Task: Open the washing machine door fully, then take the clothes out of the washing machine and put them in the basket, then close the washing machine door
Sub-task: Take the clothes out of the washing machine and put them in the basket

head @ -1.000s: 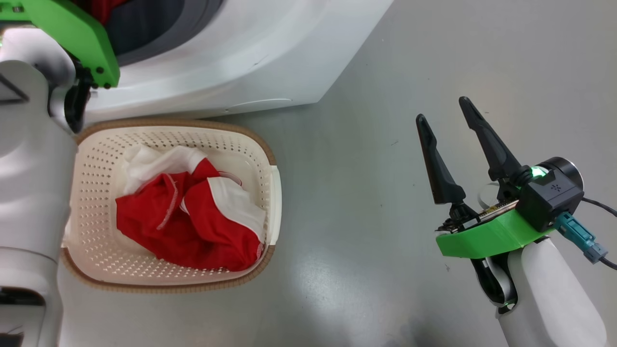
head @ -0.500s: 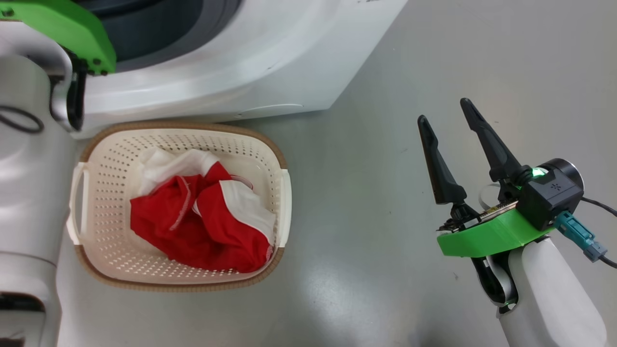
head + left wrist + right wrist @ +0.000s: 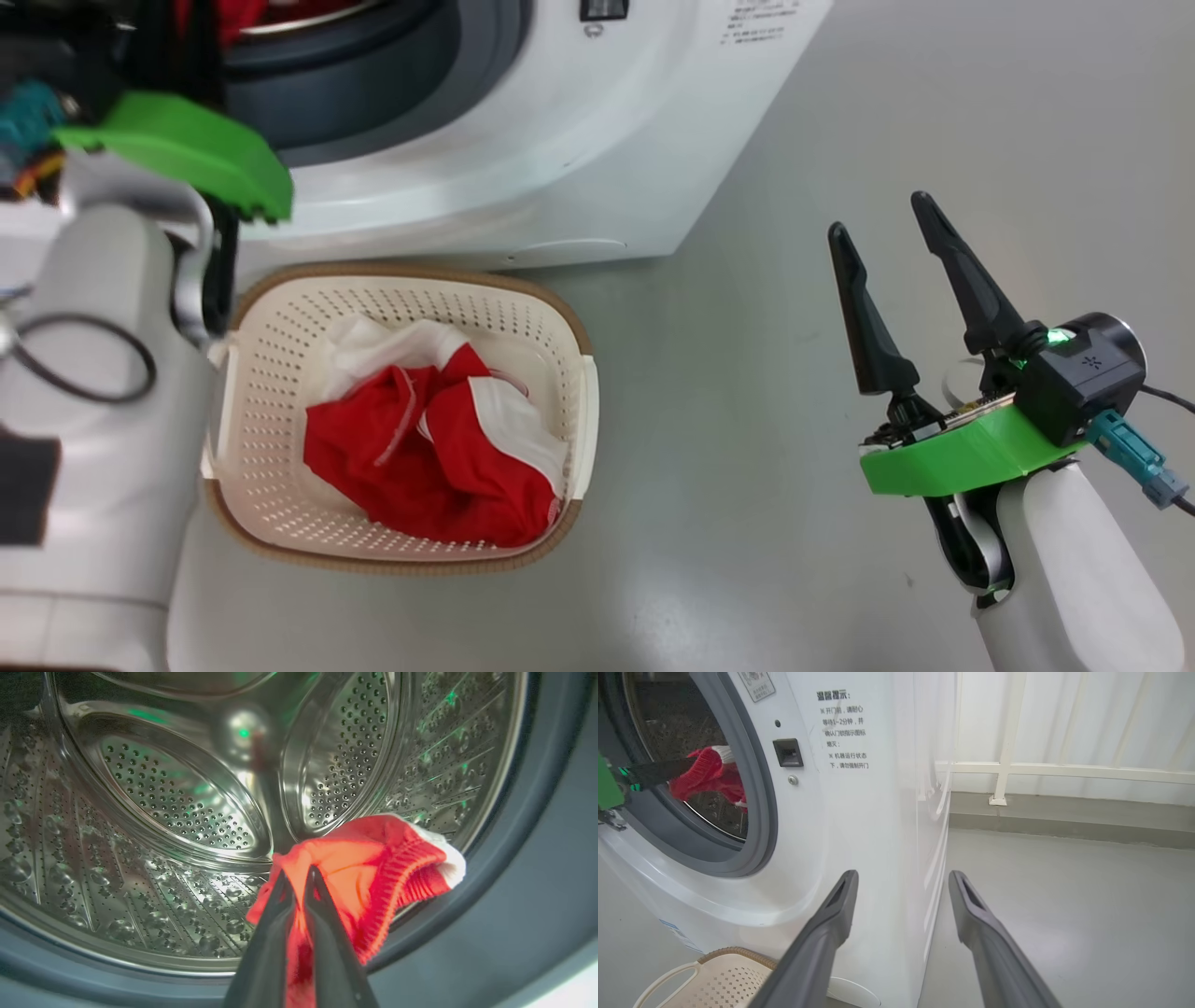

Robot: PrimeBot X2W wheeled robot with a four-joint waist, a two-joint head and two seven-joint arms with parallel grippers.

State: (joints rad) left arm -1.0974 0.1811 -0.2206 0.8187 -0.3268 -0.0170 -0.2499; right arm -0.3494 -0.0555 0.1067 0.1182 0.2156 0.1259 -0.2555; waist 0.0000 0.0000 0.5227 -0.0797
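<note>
Left end effector (image 3: pixel 297 877) pinches red garment (image 3: pixel 373 858); thin grip may slip snagging gasket (image 3: pixel 551 812). Right end effector (image 3: pixel 878 215) wide open, empty.

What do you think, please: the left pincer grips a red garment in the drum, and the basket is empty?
The basket is not empty: the head view shows red and white clothes in it. The left pincer does grip a red garment in the drum.

Bright, even light; steel drum (image 3: pixel 177 812) glares (green glints).
</note>
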